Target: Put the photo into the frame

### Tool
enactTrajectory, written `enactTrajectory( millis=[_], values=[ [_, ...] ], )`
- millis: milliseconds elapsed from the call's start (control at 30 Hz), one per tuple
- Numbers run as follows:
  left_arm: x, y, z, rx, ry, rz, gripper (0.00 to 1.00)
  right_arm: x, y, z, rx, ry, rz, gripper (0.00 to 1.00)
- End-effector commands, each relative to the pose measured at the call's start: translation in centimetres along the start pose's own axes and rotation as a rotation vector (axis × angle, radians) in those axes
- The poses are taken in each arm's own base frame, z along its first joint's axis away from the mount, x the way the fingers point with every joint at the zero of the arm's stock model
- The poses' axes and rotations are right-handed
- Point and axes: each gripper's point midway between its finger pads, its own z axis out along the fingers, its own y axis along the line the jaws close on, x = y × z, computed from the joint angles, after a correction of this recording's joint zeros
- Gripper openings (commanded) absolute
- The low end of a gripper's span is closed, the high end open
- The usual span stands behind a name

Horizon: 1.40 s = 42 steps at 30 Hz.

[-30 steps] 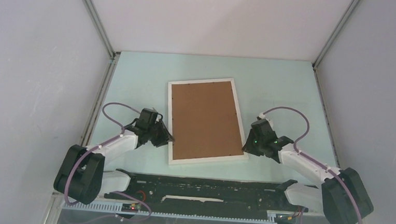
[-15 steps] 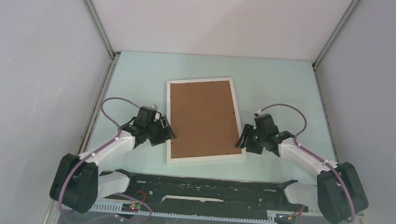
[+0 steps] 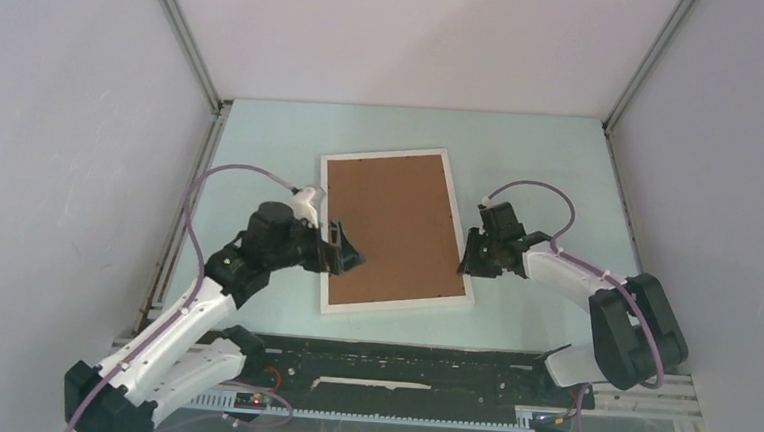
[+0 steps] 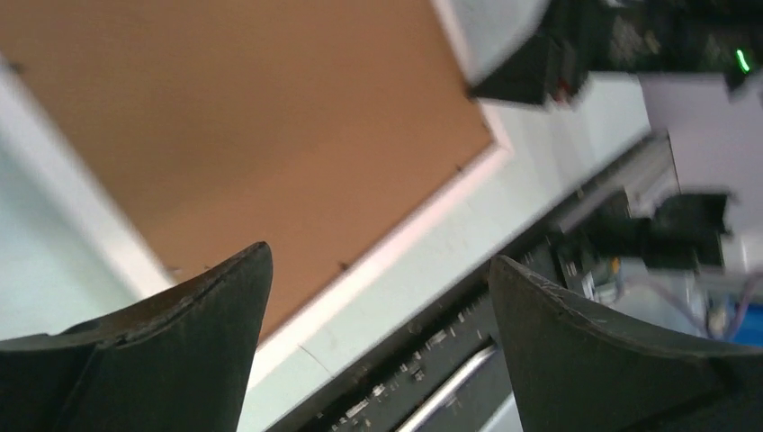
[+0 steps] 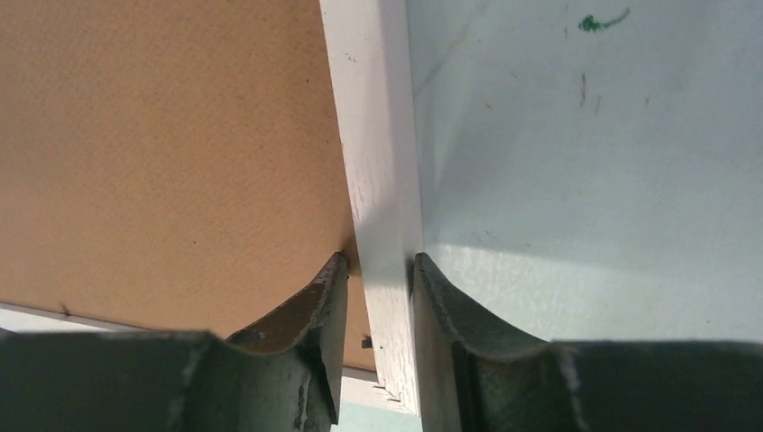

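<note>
Pale green surface [image 3: 262, 139] carrying the thin white frame [image 3: 387, 155], face down, flat matte brown backing board [image 3: 392, 227] uppermost, long axis running away from the arm bases with the far end leaning slightly left. Right gripper [image 5: 378, 270] nearer, narrowed onto the frame's right rail close to the near corner, one finger inside, one outside. Left gripper [image 4: 378, 255] spread wide and empty above the left rail; photo not in view, whether under the board impossible to tell.

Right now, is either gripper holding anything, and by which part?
The right gripper pinches the frame by its right-hand side rail, toward the near corner, one finger inside over the backing board. The left gripper is open and holds nothing.
</note>
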Motion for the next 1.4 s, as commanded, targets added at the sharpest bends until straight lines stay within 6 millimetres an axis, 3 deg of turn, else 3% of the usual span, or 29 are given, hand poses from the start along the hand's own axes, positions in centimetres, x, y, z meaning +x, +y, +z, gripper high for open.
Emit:
enactTrajectory(
  millis=[0,67,133,367,467,567,667,833,900,1000,1133,1267,1367],
  values=[
    [1.7,-4.8,0.5,0.150,-0.024,0.202,0.97,-1.8,0.2,0.5,0.059,-0.053,-0.063,0.29],
    [2.2,-6.1,1.2,0.134,-0.058,0.322,0.97,-2.2,1.0,-0.4,0.041,-0.044,-0.058,0.10],
    [2.7,-7.8,2.0,0.125,-0.104,0.462,0.98,-2.8,2.4,-1.9,-0.003,-0.027,-0.056,0.00],
    [6.1,-11.8,6.1,-0.077,-0.149,0.981,1.00,-3.0,5.4,-6.8,-0.161,0.131,0.018,0.00],
    [6.7,-12.0,8.0,-0.178,-0.116,1.048,1.00,-3.4,5.9,-8.4,-0.194,0.117,0.031,0.00],
    [6.8,-13.2,8.0,-0.127,-0.099,1.013,1.00,-3.5,5.6,-9.0,-0.188,0.100,0.023,0.00],
    [8.5,-14.0,7.8,0.013,-0.012,0.940,1.00,-3.9,5.2,-8.9,-0.169,0.052,0.015,0.29],
    [8.4,-13.4,6.2,0.082,0.023,0.789,1.00,-3.7,4.9,-7.0,-0.156,0.069,-0.014,0.51],
    [6.9,-11.9,5.5,0.060,0.005,0.639,1.00,-3.4,5.3,-6.6,-0.146,0.058,-0.065,0.58],
    [3.6,-7.2,4.1,-0.033,-0.032,0.365,0.99,-3.1,6.0,-6.3,-0.141,0.022,-0.133,0.72],
    [-0.5,2.9,1.1,-0.322,-0.119,0.010,1.00,-2.1,3.0,-5.0,-0.051,0.032,-0.049,0.77],
    [-0.1,10.6,-0.1,-0.460,-0.081,-0.308,1.00,-0.7,1.4,-3.8,-0.061,0.061,0.005,0.77],
    [1.4,13.4,0.5,-0.522,-0.035,-0.389,1.00,-1.0,1.1,-2.6,-0.093,0.064,0.047,0.77]
  ],
)
